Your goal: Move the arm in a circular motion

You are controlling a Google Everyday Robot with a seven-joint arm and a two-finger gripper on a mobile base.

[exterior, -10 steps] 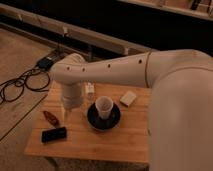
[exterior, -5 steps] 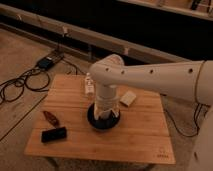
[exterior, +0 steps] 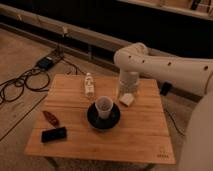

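The cream-white arm (exterior: 165,65) reaches in from the right, over the far right part of the wooden table (exterior: 135,132). Its thick rounded segments carry small dark screw holes. The elbow bends near the table's back edge and a short segment (exterior: 128,82) points down towards a small white block (exterior: 127,99). The gripper is at the end of that segment and is in view. A white cup (exterior: 103,106) stands on a dark plate (exterior: 103,117) to the left of the arm's end.
A clear bottle (exterior: 89,85) lies at the table's back left. A brown object (exterior: 50,118) and a black flat device (exterior: 53,134) lie at the front left. Cables (exterior: 22,82) and a black box (exterior: 46,62) lie on the floor to the left.
The arm has swung from the table's left and middle to the right and back. It now uncovers the cup, the plate and the bottle.
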